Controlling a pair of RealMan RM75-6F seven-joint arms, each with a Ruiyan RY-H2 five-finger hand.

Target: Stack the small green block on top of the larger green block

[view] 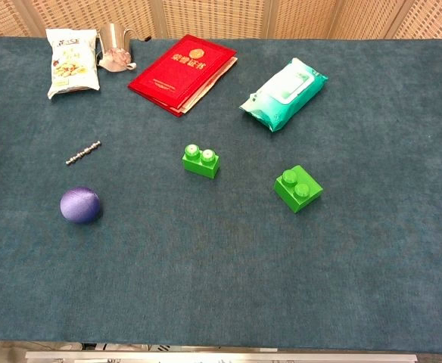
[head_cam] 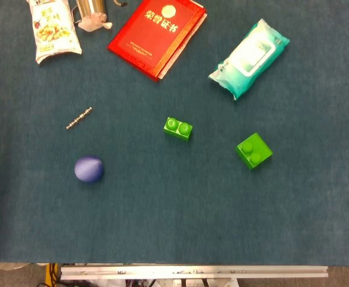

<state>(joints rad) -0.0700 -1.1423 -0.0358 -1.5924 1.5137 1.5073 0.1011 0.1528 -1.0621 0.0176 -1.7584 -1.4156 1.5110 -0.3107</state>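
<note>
Only a fingertip of the left robot hand shows, at the left edge; the small green block lies lengthwise left-right, apart from the larger green block.

The table wears a matt, rough blue-green cloth. Both green blocks, small and larger, look like smooth glossy plastic. The red booklet has a shiny cover, the wipes pack glossy film, the far-left cup polished metal.
</note>
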